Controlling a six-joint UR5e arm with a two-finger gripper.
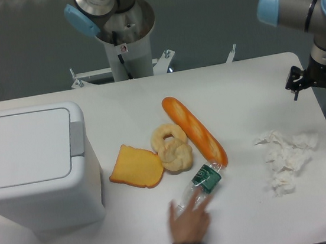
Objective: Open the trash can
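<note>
Gripper [319, 82] open, sitting well apart from trash can [35, 167]; hand [189, 221] is well clear of the stationary gripper.

Trash can [29, 168] stands at the table's [247, 82] left side, lid down flat, grey button strip on its right edge. Centre of table: a toast slice [136, 167], a knotted bread roll [172, 147] touching it, and a baguette [194, 131] lying diagonally just right of the roll. A plastic bottle [202, 185] (green label) lies below the baguette's lower end, a person's hand [189, 221] on it. Crumpled tissue [286, 157] lies well to the right. Gripper [318, 79] hangs at the right table edge; fingers are open
</note>
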